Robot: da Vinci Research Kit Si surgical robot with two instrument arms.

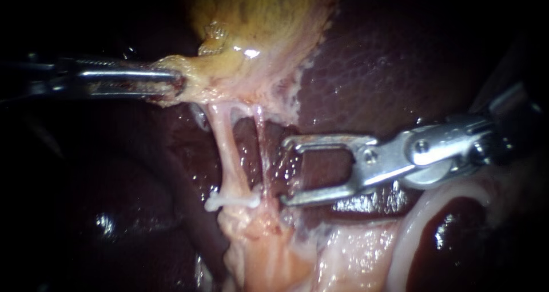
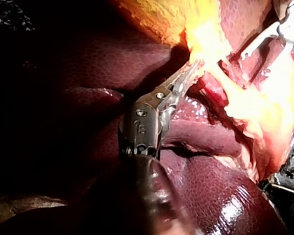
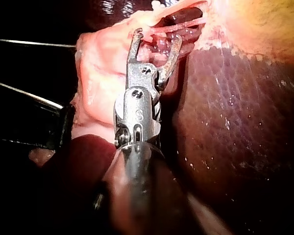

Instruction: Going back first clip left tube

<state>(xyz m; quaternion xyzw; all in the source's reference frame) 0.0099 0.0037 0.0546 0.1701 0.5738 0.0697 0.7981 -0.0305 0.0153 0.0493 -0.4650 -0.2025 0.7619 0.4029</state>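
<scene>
Pinching the gallbladder (image 1: 263, 18) edge just above the left tube (image 1: 229, 149), left instrument (image 1: 174, 82) has its jaws pressed onto that pale tissue, and the tube looks taut. Left tube runs lengthwise from the gallbladder down to the fatty tissue (image 1: 263, 252), leaning slightly, with the thin right tube (image 1: 260, 138) just beside it. White clip (image 1: 229, 201) sits at the left tube's lower end, its long axis crosswise to the tube. Right instrument (image 1: 285, 171) is beside the left tube, beyond the right tube. Its jaws are spread and grip nothing, with liver (image 1: 389, 58) behind. Judgement: tube is soft, wet, slippery and tears easily, so hold the gallbladder edge, not the tube.
</scene>
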